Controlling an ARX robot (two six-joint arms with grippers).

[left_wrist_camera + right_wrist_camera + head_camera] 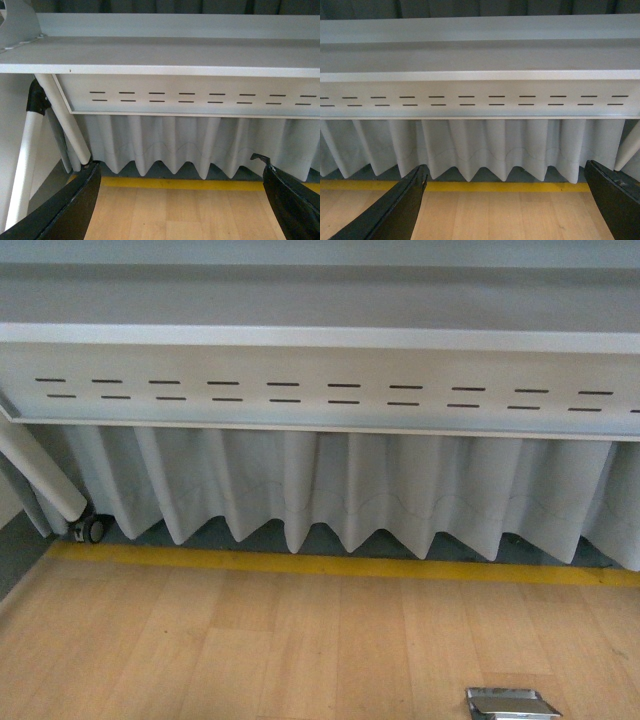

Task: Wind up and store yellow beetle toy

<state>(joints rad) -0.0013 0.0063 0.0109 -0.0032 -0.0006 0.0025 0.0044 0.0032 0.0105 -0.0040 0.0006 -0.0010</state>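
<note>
The yellow beetle toy is out of view in all three views. My left gripper (180,200) is open, its two black fingers (75,205) spread wide over bare wooden floor with nothing between them. My right gripper (505,200) is open too, its black fingers (400,210) wide apart above the same wood floor and holding nothing. Neither arm shows in the front view.
A grey table frame with slotted panel (320,390) and a pleated white skirt (350,490) fills the space ahead. A yellow floor stripe (330,565) runs below it. A white table leg with a caster (95,530) stands at left. A metal floor plate (510,703) lies near right.
</note>
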